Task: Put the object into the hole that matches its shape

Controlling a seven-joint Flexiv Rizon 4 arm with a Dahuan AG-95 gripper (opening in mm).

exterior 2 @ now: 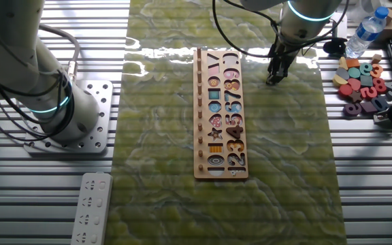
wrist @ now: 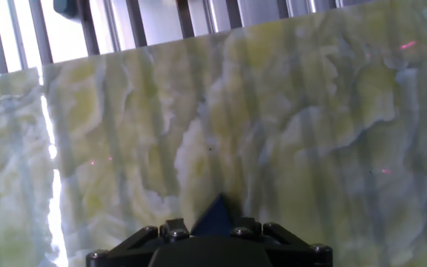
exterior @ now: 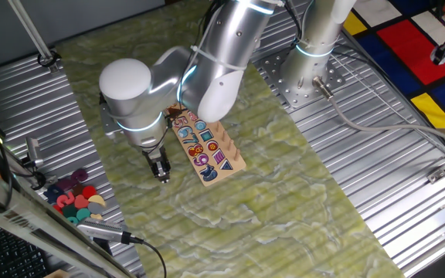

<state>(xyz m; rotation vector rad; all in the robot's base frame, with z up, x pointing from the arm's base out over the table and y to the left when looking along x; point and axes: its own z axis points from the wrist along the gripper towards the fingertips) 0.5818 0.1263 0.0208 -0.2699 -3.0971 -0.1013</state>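
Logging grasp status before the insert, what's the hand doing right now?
Hand: closed on the dark triangle piece, held just above the green mat, off to the side of the wooden board.

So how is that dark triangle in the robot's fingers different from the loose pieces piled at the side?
The dark triangle is a navy-black flat shape, held in the gripper above the mat; the loose pieces are red, pink, teal and purple, many of them numbers, lying heaped off the mat. Both look like small flat puzzle parts.
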